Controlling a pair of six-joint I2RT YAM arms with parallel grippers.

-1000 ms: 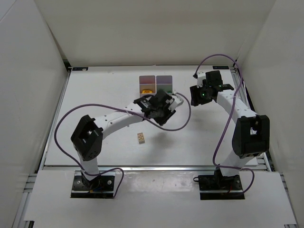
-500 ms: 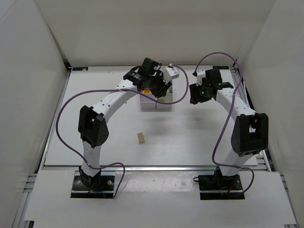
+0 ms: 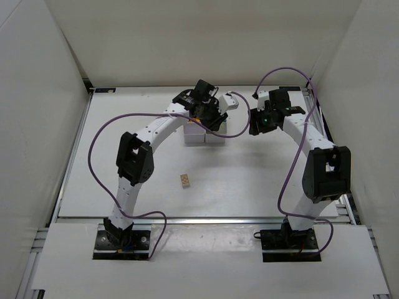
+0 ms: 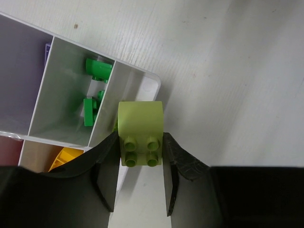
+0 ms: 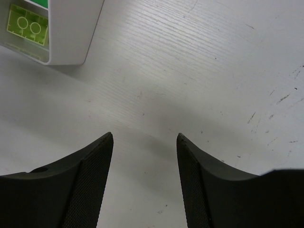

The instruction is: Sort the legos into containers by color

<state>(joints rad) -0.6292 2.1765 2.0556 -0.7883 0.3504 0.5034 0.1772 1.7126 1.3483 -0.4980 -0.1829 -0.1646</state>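
Note:
My left gripper (image 4: 140, 134) is shut on a lime lego (image 4: 140, 128), studs facing the camera, and hangs over the outer corner of the containers (image 4: 137, 76). The bin beside it holds green legos (image 4: 98, 70). A yellow-orange lego (image 4: 63, 156) and a purple lego (image 4: 47, 50) show in other bins. From above, the left gripper (image 3: 211, 116) covers most of the containers (image 3: 194, 138). My right gripper (image 5: 145, 135) is open over bare table, just right of the containers (image 5: 71, 33), one of which holds a lime lego (image 5: 27, 25). One orange-tan lego (image 3: 185, 180) sits loose on the table.
White walls enclose the table (image 3: 124, 156) on three sides. The right arm (image 3: 312, 143) arcs along the right edge, its gripper (image 3: 258, 126) close to the containers' right side. Purple cables loop from both arms.
My left arm has swung from mid-table up to the containers, carrying the lime lego. The right gripper has barely moved.

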